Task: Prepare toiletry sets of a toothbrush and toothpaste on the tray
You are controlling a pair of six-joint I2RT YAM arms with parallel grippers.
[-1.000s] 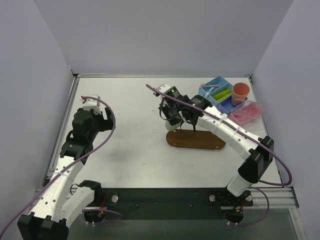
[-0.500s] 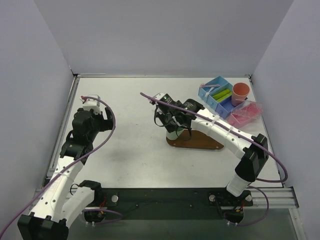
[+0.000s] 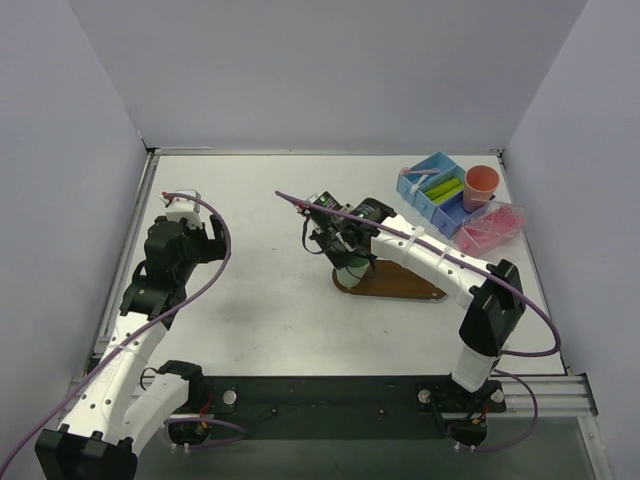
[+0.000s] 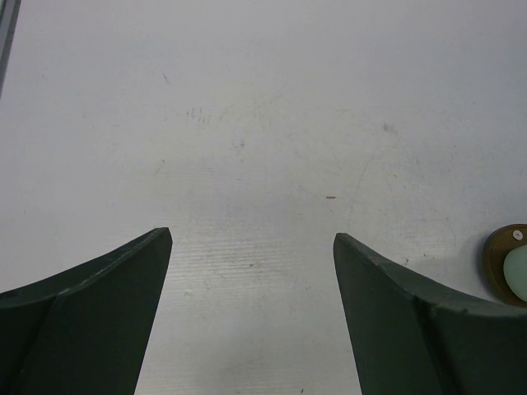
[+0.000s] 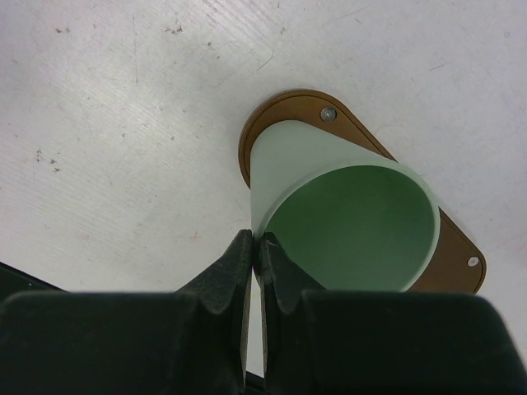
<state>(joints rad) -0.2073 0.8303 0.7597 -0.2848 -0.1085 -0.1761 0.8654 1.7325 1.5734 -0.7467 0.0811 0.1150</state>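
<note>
My right gripper [image 5: 256, 247] is pinched tight on the rim of the mint-green cup [image 5: 354, 222], which is over the left end of the tray [image 3: 412, 287] with its mouth facing my wrist camera. The tray's long axis runs left to right, just right of table centre. The toothpaste [image 3: 441, 188] tubes lie in the blue bin [image 3: 447, 208] (far right corner). My left gripper [image 4: 251, 239] gapes wide, holding nothing.

The tray [image 5: 284, 109] looks like smooth brown wood, with 2 small shiny metal screws [image 5: 328, 113]. The cup [image 5: 346, 222] is matt, pale green plastic. The table [image 4: 263, 123] is matt white and finely scuffed. The left gripper [image 4: 252, 237] has dark matt fingers [image 4: 99, 313].
</note>
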